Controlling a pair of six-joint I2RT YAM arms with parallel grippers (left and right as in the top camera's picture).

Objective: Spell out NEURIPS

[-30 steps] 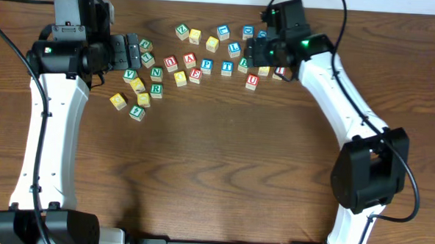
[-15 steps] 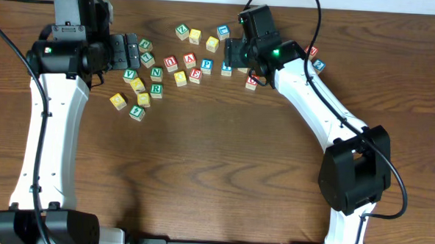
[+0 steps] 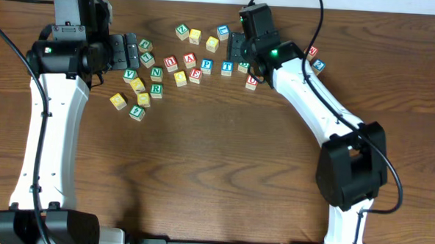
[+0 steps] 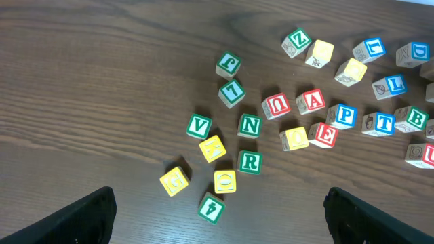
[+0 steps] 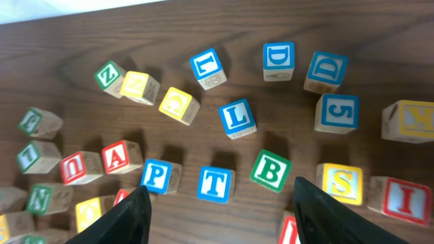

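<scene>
Wooden letter blocks lie scattered across the back of the table. In the left wrist view I see green N (image 4: 250, 125), green R (image 4: 249, 162), red U (image 4: 277, 105), red E (image 4: 325, 135) and blue P (image 4: 344, 116). The right wrist view shows blue P (image 5: 155, 175), yellow S (image 5: 342, 181) and red I (image 5: 407, 200). My left gripper (image 3: 134, 51) is open and empty, above the left end of the blocks; its fingers (image 4: 220, 230) frame the view. My right gripper (image 3: 237, 51) is open and empty, with its fingers (image 5: 224, 217) hovering over the blue T (image 5: 215, 184).
Other blocks sit among them: red A (image 5: 116, 156), green B (image 5: 270, 170), blue L (image 5: 237, 117), two blue D blocks (image 5: 279, 59), green V (image 4: 199, 125), green Z (image 4: 296, 42). Bare brown table (image 3: 223, 159) spreads in front of the blocks.
My right arm has swung left from the right end of the block cluster to above its middle. The left arm and the blocks have not moved.
</scene>
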